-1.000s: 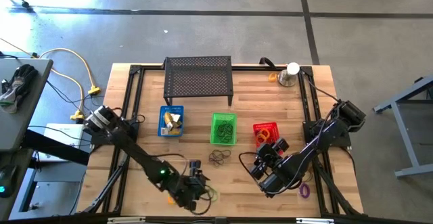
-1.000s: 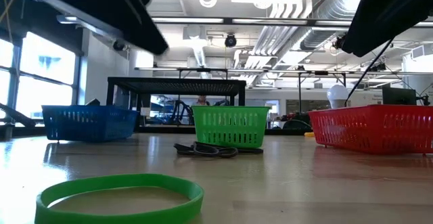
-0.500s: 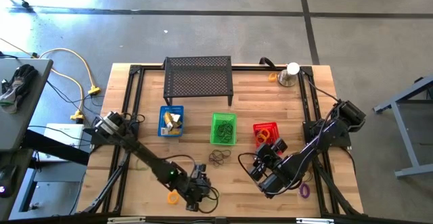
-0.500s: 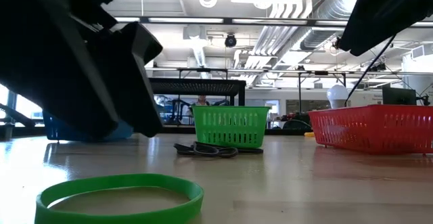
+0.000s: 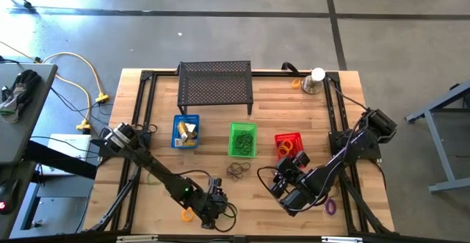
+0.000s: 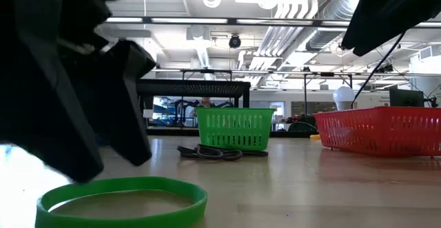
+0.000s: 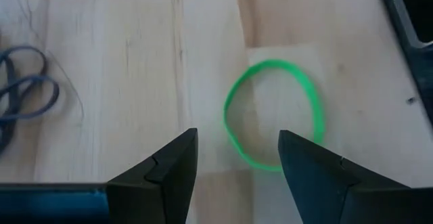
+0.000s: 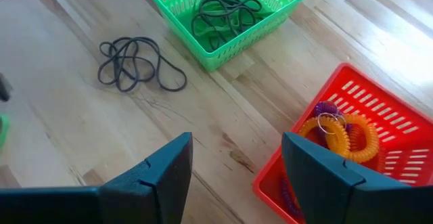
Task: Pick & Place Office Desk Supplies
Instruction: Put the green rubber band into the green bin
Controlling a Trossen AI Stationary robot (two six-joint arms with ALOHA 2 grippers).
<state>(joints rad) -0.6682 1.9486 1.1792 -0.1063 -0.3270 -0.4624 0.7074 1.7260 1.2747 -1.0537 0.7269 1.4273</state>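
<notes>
Since a second ago the left hand [image 5: 214, 212] has come down over the thin green elastic loop [image 7: 274, 114]; it now fills the left of the low view, just above the loop. Its fingers are spread, empty, one on each side of the loop's near rim, not touching it. The loop lies flat on the wooden desk [image 5: 161, 162], with a tangle of dark elastic bands [image 5: 237, 171] near it and a small orange loop [image 5: 188, 214] just beside the left hand. The right hand [image 5: 283, 186] hovers with fingers apart, empty, before the red plastic basket [image 8: 379, 136] holding orange and purple coils [image 8: 342, 132]. The green plastic basket [image 8: 223, 11] holds more dark bands.
</notes>
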